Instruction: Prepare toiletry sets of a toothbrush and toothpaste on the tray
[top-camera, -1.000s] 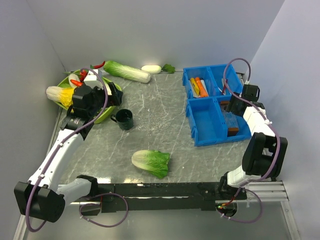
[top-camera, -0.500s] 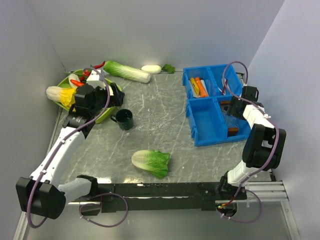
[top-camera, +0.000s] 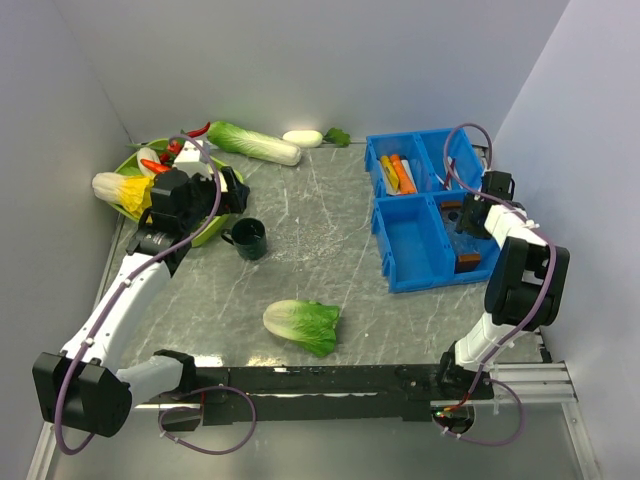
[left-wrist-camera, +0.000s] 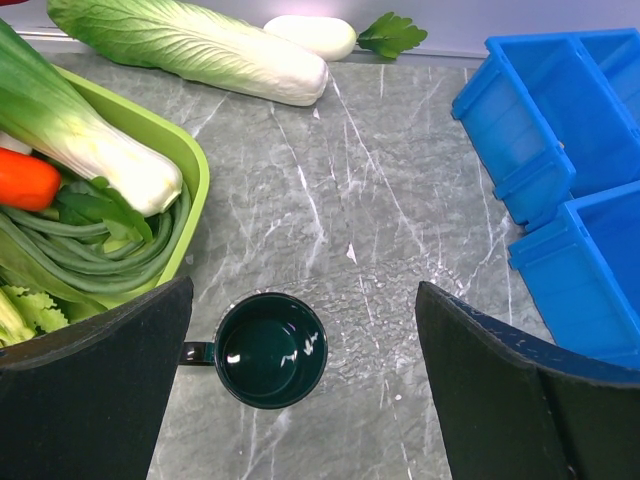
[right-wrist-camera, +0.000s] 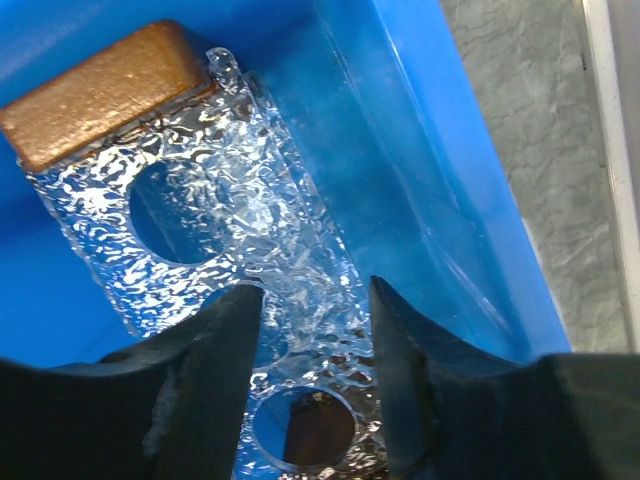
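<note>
**Right pincer poised over the clear tray inside the blue bin**

The right pincer is lowered into the near right compartment of the blue plastic divided bin. Its jaws are partly apart over a strip of the clear dimpled plastic tray with round holes. Whether the plastic is touched cannot be told. A brown rectangular block lies at the tray's far end.

The toothpaste, a small yellow tube and a small orange tube, is found in the bin's far left compartment. What appears to be a pale thin stick toothbrush lies just beside them, apart from the tray.

A slip is judged possible, since a thin, slick sheet pinched at one strip could flex and tip the block off. The bin could also be dragged, as one finger is close to the blue wall.

The right arm is folded sharply, with the elbow raised and the wrist pitched down. The left pincer, jaws wide apart, is held above a dark green mug, beside a lime-green bowl on the grey marbled table.
</note>
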